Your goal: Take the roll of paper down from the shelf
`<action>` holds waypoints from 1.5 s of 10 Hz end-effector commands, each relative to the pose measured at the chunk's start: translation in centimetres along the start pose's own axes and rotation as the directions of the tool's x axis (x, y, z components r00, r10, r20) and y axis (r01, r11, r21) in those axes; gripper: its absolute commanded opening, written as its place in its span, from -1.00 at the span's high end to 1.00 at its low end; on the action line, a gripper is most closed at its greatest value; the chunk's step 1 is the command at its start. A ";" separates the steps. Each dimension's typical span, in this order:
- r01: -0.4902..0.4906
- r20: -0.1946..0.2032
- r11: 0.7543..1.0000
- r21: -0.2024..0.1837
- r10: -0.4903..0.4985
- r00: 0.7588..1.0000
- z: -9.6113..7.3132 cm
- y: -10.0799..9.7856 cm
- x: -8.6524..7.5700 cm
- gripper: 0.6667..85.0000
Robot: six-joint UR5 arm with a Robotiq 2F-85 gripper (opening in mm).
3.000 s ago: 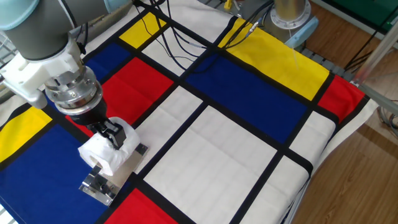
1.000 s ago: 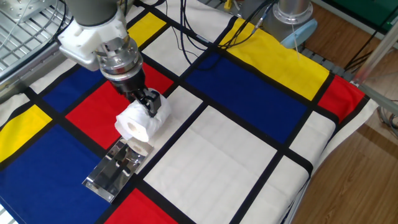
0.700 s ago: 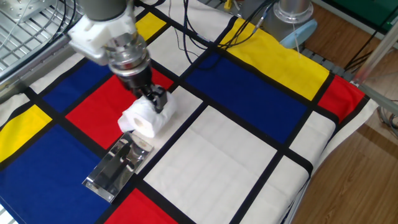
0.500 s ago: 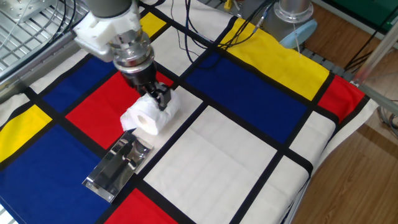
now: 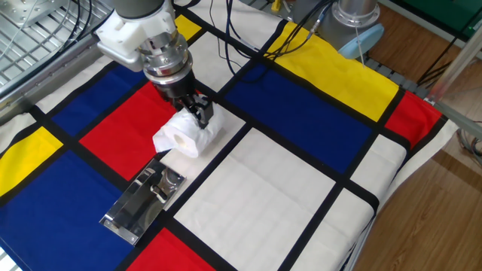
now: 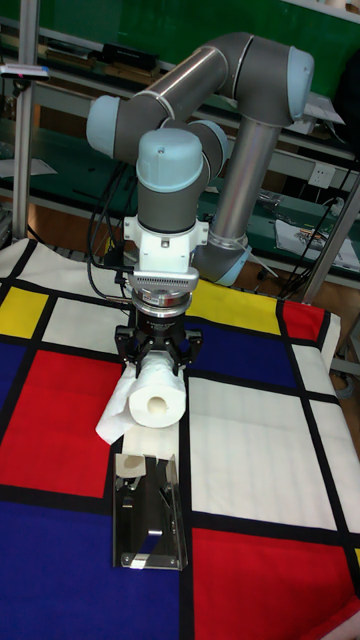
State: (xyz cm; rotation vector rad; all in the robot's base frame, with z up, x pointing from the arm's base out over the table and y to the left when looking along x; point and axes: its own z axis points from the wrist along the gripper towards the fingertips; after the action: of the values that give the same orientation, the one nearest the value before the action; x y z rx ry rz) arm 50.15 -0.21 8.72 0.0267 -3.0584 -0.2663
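The white roll of paper (image 5: 183, 138) hangs in the air just beyond the far end of the shelf, its hollow core facing the camera in the tall fixed view (image 6: 158, 394). A loose flap of tissue trails from its left side. My gripper (image 5: 200, 113) is shut on the roll from above, its black fingers (image 6: 128, 345) pressing both sides. The shelf (image 5: 141, 201), a shiny silver metal stand with a dark fitting, sits bare on the cloth below and in front of the roll (image 6: 148, 512).
A checked cloth of red, blue, yellow and white panels (image 5: 286, 188) covers the table. Black cables (image 5: 226, 45) lie across the far side. A metal wire rack (image 5: 30, 30) stands at the far left. The table's right edge drops to a wooden floor (image 5: 444, 218).
The gripper has carried the roll off the shelf, up and toward the far right, away from it. The shelf is now bare and has not moved.
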 end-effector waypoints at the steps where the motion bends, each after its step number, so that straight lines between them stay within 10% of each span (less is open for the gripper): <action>1: 0.004 0.019 1.000 -0.013 -0.004 1.000 0.0 0.3 -0.4 0.57; 2: 0.061 0.063 0.998 -0.006 -0.060 0.996 0.2 0.1 -1.7 -0.02; 4: 0.078 0.067 0.997 -0.010 -0.077 0.995 0.6 0.3 -2.8 -0.29; 6: 0.119 0.083 0.992 -0.041 -0.115 0.990 0.4 1.2 -3.2 -1.00; 10: 0.132 0.078 0.991 -0.036 -0.129 0.989 0.0 1.2 -3.5 -1.00; 15: 0.164 0.011 0.986 -0.024 -0.163 0.987 -4.5 -0.4 -2.2 -0.87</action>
State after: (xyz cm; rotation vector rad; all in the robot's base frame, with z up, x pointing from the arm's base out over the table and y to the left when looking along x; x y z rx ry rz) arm 52.97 -0.54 10.86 0.2524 -3.0850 -0.3114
